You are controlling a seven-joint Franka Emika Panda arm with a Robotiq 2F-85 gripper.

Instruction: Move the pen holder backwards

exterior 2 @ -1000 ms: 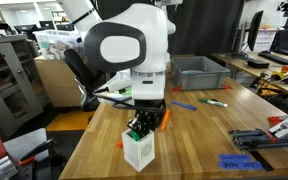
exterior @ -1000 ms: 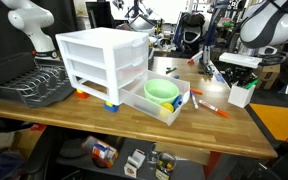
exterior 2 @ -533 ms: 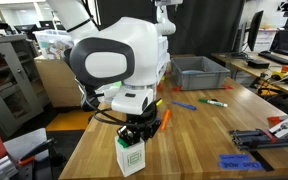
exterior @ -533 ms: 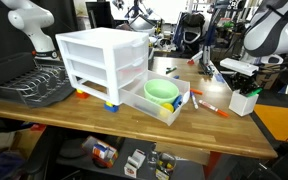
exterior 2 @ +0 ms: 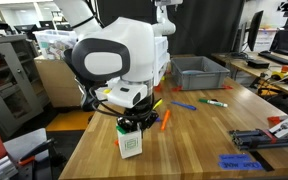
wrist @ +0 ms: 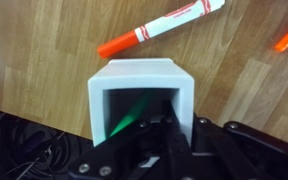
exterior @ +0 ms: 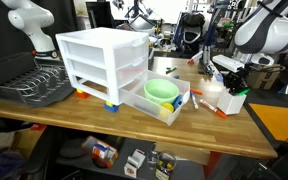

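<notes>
The pen holder (exterior: 233,102) is a small white box that stands on the wooden table near its edge. It also shows in an exterior view (exterior 2: 130,144). In the wrist view its white rim (wrist: 139,78) is open at the top, with a green pen inside. My gripper (wrist: 169,130) comes down from above, one finger inside the holder and one outside, shut on its side wall. The gripper shows above the holder in both exterior views (exterior: 231,86) (exterior 2: 134,124).
A white drawer unit (exterior: 99,62) has its bottom drawer open with a light green bowl (exterior: 161,89) in it. Orange-and-white markers (wrist: 164,25) (exterior: 210,104) lie beside the holder. A dish rack (exterior: 29,82) and a grey bin (exterior 2: 199,72) stand on the table.
My gripper and the pen holder have shifted together across the table, first toward the edge, then back away from it. The markers have not moved.
</notes>
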